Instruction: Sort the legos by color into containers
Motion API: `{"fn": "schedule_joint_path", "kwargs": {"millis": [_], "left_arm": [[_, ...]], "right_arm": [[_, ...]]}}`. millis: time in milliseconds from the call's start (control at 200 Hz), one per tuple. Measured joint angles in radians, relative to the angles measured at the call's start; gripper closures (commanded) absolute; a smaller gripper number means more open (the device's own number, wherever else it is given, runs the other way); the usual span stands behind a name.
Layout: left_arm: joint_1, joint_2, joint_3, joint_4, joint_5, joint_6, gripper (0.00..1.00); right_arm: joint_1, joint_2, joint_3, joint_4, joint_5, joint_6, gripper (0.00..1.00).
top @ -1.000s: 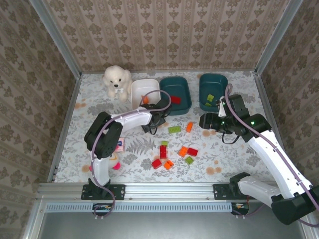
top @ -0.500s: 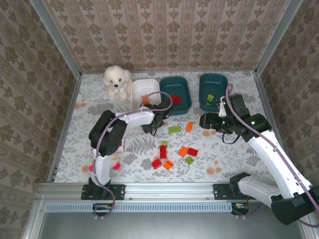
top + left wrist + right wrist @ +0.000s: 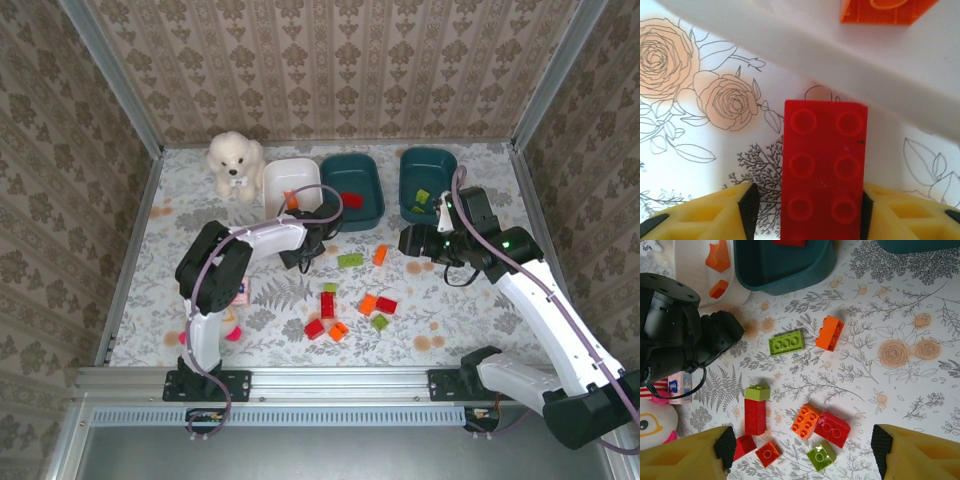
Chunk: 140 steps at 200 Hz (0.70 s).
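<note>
Legos (image 3: 327, 304) in red, orange and green are found loose at mid-desk (image 3: 460, 320), with orange ones lodged in the white bin (image 3: 295, 172), a red one in the middle teal bin (image 3: 350, 172) and green ones in the right teal bin (image 3: 430, 165). The left gripper (image 3: 808, 192) is drawn narrow about a red lego (image 3: 823, 150) just beside the white bin's wall. The lego is touched on one side and a sliver of desk shows on the other, so a firm hold cannot be told. The right gripper (image 3: 802, 447) is held wide above the loose legos, with nothing in its jaws.
</note>
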Motion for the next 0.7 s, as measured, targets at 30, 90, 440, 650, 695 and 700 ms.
{"fn": "schedule_joint_path", "kwargs": {"millis": [30,90,440,650,695,700], "left_arm": [[0.002,0.0,-0.001,0.007,0.0,0.01,0.68],[0.004,-0.004,-0.003,0.013,-0.001,0.022,0.77],[-0.06,-0.128,-0.089,-0.074,0.0,0.014,0.84],[-0.15,-0.245,-0.013,-0.188,0.04,0.086,0.84],[-0.157,-0.245,0.041,-0.203,0.05,0.119,0.84],[-0.157,-0.245,0.045,-0.204,0.051,0.121,0.84]], "right_arm": [[0.0,0.0,0.0,0.0,0.0,0.0,0.26],[0.0,0.0,0.0,0.0,0.0,0.0,0.25],[-0.002,0.008,0.0,0.003,-0.003,0.0,0.26],[-0.002,0.021,0.019,0.003,-0.002,0.0,0.26],[-0.002,0.021,0.029,0.003,-0.002,0.0,0.26],[-0.002,0.021,0.03,0.003,-0.002,0.0,0.26]]}}
